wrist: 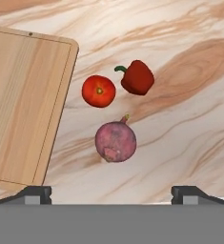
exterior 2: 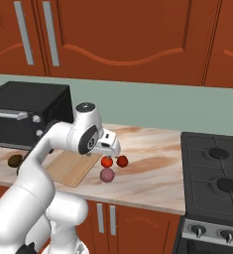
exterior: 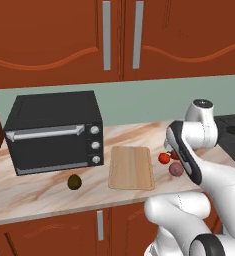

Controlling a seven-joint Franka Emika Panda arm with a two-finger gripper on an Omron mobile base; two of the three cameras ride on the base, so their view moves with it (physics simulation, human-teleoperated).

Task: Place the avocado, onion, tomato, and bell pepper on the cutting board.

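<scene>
Gripper (wrist: pixel 111 193) was spread wide, jaws fully apart, holding nothing and touching nothing; its two dark fingertips (wrist: pixel 33 193) sat at the bottom corners of the hand view, looking down at the counter. In the right base view the hand (exterior 2: pixel 109 144) hung above the vegetable cluster, clear of it.

Directly between the tips and a bit ahead lay the onion (wrist: pixel 116 141), purplish, resting on the marble counter (wrist: pixel 189 95). Just past it sat the tomato (wrist: pixel 98 91), bright red, and beside that the bell pepper (wrist: pixel 137 77), deeper red with a curled green stem. The three sat close together but apart from each other; none was on the board.

The cutting board (wrist: pixel 23 105) lay to one side of the cluster in the hand view, its long edge near the tomato and onion, nothing on it. In the left base view it lay flat to the right of the black toaster oven (exterior: pixel 54 132), and the avocado (exterior: pixel 74 182) sat on the counter on the far side of the board from the other vegetables, near the front edge below the oven. Stove burners (exterior 2: pixel 214 173) sat to the right.
</scene>
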